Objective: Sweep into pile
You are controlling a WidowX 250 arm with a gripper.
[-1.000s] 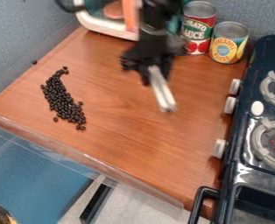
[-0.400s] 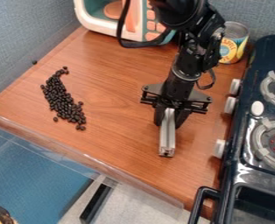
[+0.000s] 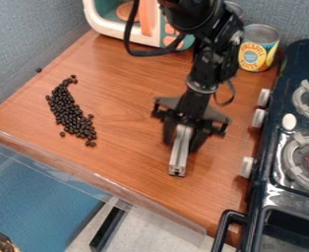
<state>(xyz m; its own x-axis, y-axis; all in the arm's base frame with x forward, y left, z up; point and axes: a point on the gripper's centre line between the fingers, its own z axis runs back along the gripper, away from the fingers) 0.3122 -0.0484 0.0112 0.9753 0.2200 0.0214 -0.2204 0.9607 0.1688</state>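
My gripper [image 3: 179, 147] hangs over the middle-right part of the wooden counter, shut on a narrow whitish-metal bar [image 3: 179, 156] that points toward the front edge. Dark beans [image 3: 70, 112] lie to its left in an elongated, slanted band, a good distance from the bar. A few single beans sit just off the band's lower end, and one stray bean [image 3: 39, 70] rests near the wall at the upper left.
A toy microwave [image 3: 121, 29] stands at the back, with a yellow-labelled can [image 3: 258, 48] to its right and another can partly behind the arm. The toy stove [image 3: 275, 162] borders the right side. A clear rim [image 3: 111, 183] runs along the counter's front edge.
From the back of the counter, the arm has come forward with the bar, then shifted slightly left. The beans have not moved.
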